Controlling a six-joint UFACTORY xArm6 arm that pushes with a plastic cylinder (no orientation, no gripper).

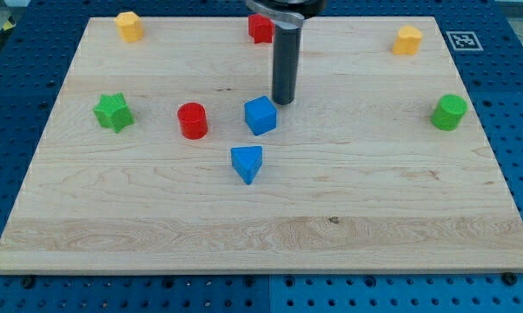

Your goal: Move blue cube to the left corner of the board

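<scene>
Wooden board [400, 209] holds blue cube [260, 115] just beside my tip [283, 103]

On your counter [157, 226] you have a blue triangular block [247, 163] near the middle, a red cylinder [192, 120] and green star [113, 112] toward the view's left, and a green cylinder [449, 112] at right. Along the top sit a yellow block [129, 26], a red block [260, 29] and another yellow block [408, 40].

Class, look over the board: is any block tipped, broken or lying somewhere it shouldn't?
Nothing stands out. All eight blocks sit flat on the board, none broken or stacked. My tip rests just up and right of the blue cube, with the blue wedge below it.
</scene>
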